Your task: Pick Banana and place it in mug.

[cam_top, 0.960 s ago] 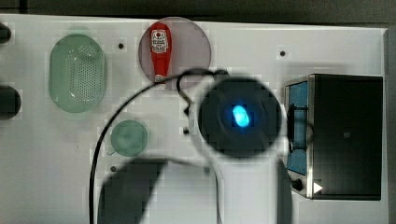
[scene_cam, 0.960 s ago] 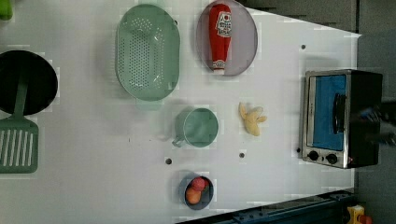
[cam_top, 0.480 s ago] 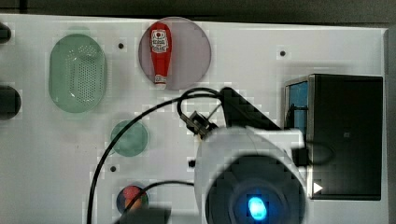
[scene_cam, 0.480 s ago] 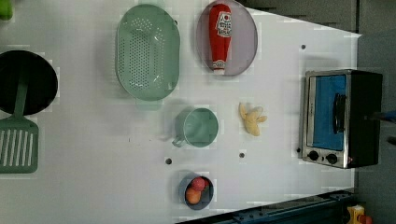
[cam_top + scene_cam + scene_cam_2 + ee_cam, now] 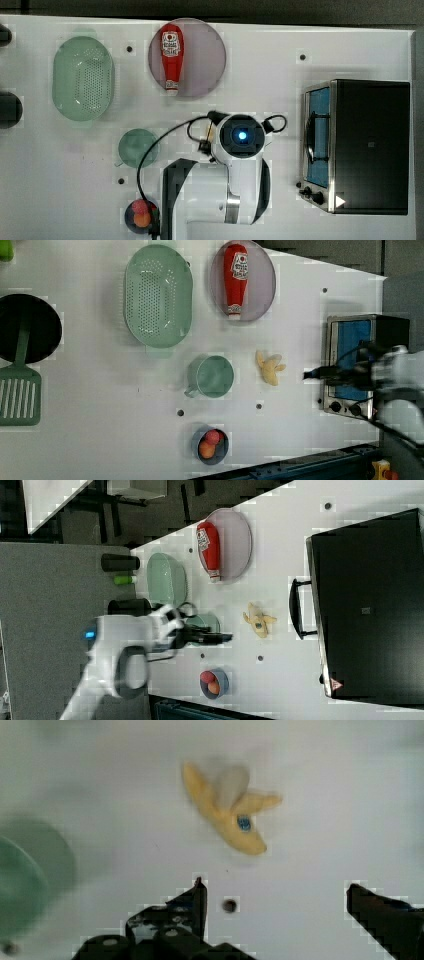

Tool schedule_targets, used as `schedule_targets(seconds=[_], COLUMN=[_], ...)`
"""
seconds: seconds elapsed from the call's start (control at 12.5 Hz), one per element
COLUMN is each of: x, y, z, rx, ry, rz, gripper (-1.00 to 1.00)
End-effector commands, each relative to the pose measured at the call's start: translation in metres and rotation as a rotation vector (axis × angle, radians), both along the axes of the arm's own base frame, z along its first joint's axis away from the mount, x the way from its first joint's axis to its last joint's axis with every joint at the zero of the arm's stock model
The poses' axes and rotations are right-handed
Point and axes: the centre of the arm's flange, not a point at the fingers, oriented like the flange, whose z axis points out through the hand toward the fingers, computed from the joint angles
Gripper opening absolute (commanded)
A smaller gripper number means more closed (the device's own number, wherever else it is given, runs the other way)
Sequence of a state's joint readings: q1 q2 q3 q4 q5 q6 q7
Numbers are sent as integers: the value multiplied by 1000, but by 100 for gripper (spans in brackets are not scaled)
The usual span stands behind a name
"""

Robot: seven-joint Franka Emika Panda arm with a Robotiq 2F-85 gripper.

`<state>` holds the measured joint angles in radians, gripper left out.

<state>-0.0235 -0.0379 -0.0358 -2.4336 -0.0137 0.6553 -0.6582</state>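
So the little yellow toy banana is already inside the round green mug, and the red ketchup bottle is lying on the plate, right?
Not quite. The little yellow toy banana is not in the round green mug; it lies on the white table beside the mug, apart from it, as the left view shows. The red ketchup bottle does lie on the plate.

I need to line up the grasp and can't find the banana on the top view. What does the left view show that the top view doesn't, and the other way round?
Left view: the banana lies free on the table, between the mug and the toaster oven. A spatula sits at the left view's left edge.
Top view: the arm's wrist is seen from above and covers the banana's spot, to the top view's right of the mug.
Both: mug, colander, ketchup bottle on its plate, fruit bowl, toaster oven.
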Motion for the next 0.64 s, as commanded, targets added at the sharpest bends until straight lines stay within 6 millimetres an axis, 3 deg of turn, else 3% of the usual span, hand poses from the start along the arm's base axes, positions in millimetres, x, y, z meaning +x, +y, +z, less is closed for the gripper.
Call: schedule_targets(seconds=[0.08,0.24,0.64], x=[13,16,21], y=[2,3,7], z=[-22,-65,-136], rx=[53,71,49], ry=[-57,-62,-134], rz=[442,599,632], gripper=[100,100,100])
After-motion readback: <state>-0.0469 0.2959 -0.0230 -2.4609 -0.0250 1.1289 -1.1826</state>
